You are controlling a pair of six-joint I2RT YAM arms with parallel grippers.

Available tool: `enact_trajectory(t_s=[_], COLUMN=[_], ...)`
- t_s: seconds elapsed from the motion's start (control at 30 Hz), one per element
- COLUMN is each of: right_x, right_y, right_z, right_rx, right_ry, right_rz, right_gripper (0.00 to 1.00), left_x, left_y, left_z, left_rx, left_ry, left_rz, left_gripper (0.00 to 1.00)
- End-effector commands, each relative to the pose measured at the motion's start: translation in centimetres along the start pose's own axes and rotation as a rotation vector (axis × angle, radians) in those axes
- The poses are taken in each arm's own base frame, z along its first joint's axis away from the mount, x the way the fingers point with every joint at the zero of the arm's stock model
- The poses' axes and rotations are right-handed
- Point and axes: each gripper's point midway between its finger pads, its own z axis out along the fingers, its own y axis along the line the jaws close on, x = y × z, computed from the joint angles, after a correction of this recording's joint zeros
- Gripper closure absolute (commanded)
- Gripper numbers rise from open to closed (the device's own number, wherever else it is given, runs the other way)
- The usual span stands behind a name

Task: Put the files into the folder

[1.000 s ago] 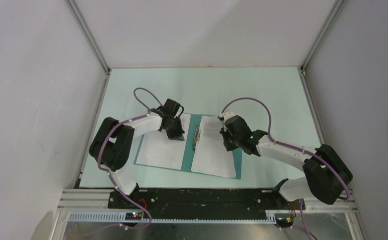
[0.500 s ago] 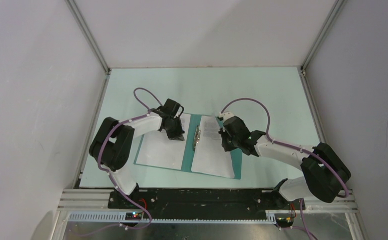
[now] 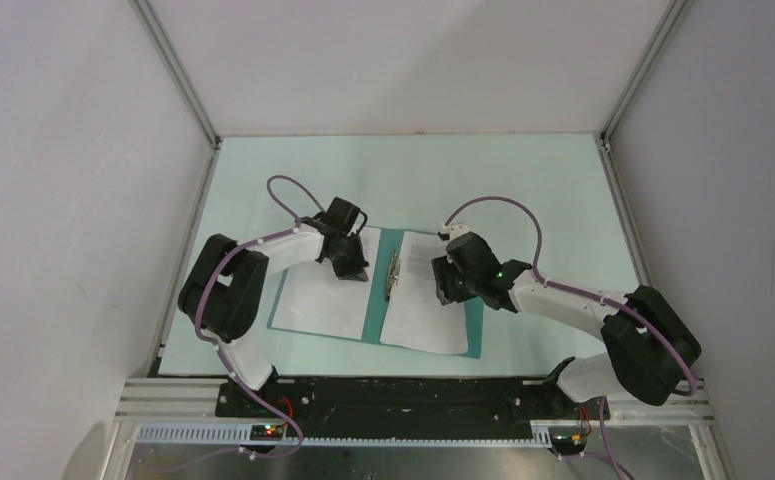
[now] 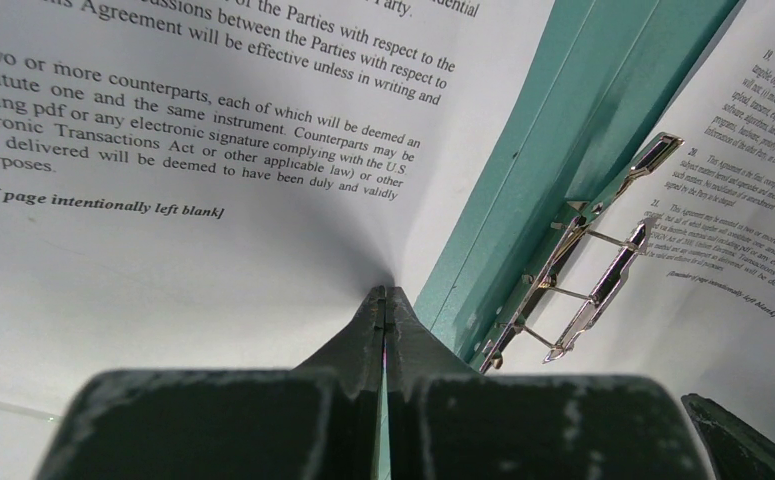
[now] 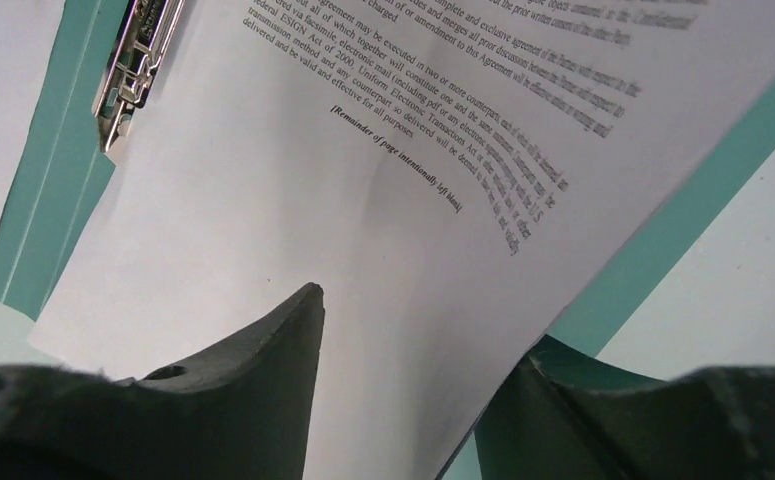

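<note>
The thin teal-green card folder (image 3: 376,305) lies open and flat on the pale green table (image 3: 523,190), between the two grippers. One white printed paper sheet (image 3: 318,300) rests on the flap under the left gripper (image 4: 384,295), and a second white printed sheet (image 5: 363,190) rests on the flap under the right gripper (image 5: 418,320). The small metal clip fastener (image 4: 573,270) stands raised on the spine, just right of the left gripper's tips. The left gripper is clenched tight, its tips at the first sheet's inner edge; whether they pinch the paper I cannot tell. The right gripper is released, jaws apart over the second sheet's outer edge.
</note>
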Motion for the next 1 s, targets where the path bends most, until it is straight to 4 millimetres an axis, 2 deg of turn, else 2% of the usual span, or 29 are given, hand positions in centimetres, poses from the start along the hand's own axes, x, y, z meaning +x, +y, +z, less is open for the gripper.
enact_trajectory(t_s=[0.0,0.2,0.3,0.77,0.9,0.97], right_x=[-2.7,-2.9,-2.8,-2.4,-3.1,-3.8], right_y=[0.3,-0.9,-1.8,-7.6,-7.8,-6.7], right_z=[-1.2,-1.5,-1.7,-2.9,-3.6,-3.9], right_rx=[0.008,0.059,0.088,0.261,0.265,0.230], right_ry=[-0.069,-0.069,-0.059,-0.030,-0.066,-0.093], right_rz=[0.022,0.057,0.081,0.276,0.329,0.355], right_gripper=[0.42,0.20,0.03,0.01,0.01,0.03], left_x=[0.7,0.6,0.6,0.0,-0.4,-0.7], left_y=[3.8,3.7,3.7,2.8,1.9,1.3], left_z=[0.4,0.4,0.4,-0.1,-0.8,-1.3], left_rx=[-0.146,-0.145,-0.144,-0.113,-0.086,-0.065], left_ry=[0.011,0.011,0.011,-0.002,-0.023,-0.034], left_rz=[0.022,0.023,0.023,0.032,0.053,0.064], left_gripper=[1.00,1.00,1.00,1.00,0.97,0.94])
